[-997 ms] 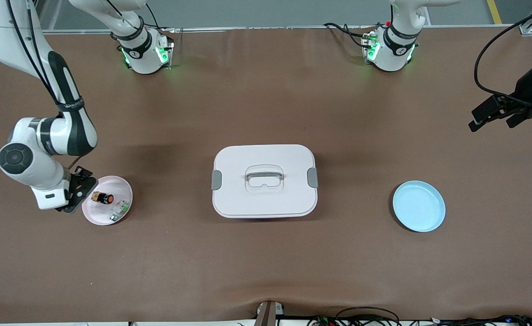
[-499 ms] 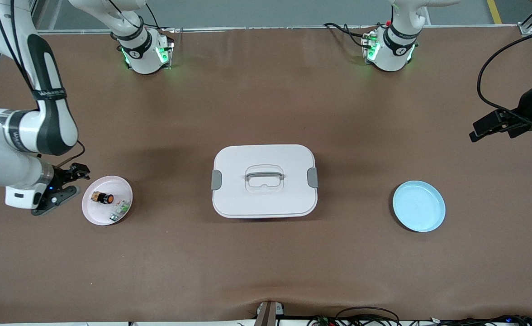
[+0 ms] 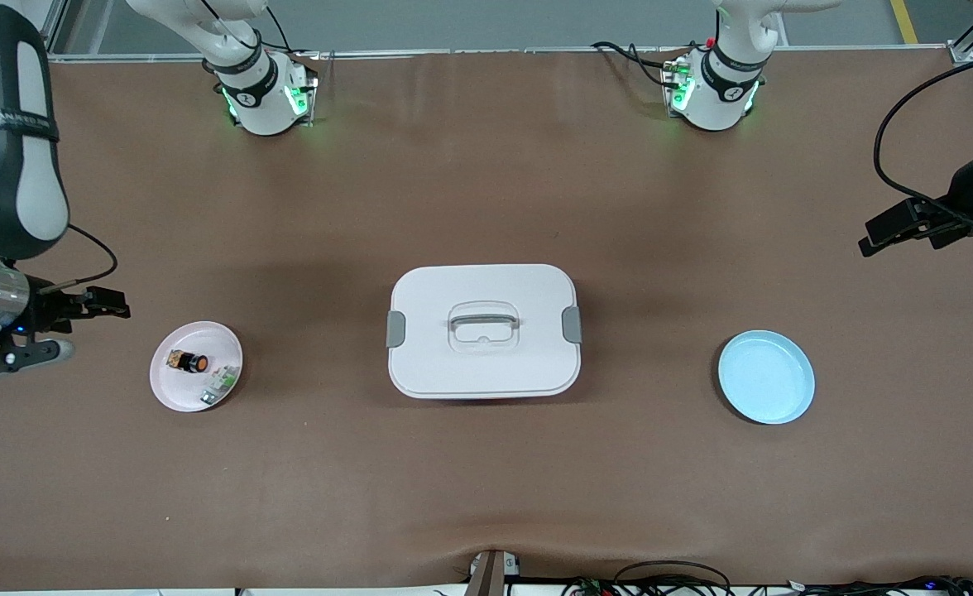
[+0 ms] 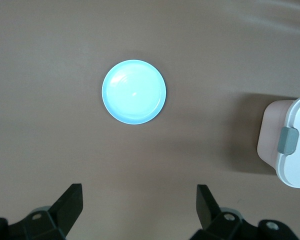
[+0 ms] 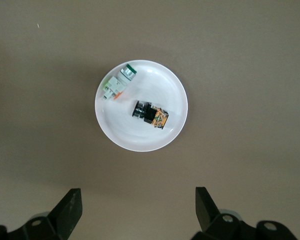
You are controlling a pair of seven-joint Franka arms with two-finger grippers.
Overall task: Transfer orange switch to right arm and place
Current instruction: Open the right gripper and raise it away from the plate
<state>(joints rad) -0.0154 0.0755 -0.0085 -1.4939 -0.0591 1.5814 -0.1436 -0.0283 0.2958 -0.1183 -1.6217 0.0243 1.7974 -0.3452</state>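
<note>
brown table (image 3: 486, 480) first — you can see the orange switch (image 3: 188, 362) lying in the pink plate (image 3: 168, 389) beside a white-and-green part (image 3: 219, 382). your right gripper (image 3: 60, 329) hangs wide apart, holding nothing, near that plate. your left gripper (image 3: 908, 230) waits wide too — at the blue plate's (image 3: 766, 377) end.
</note>
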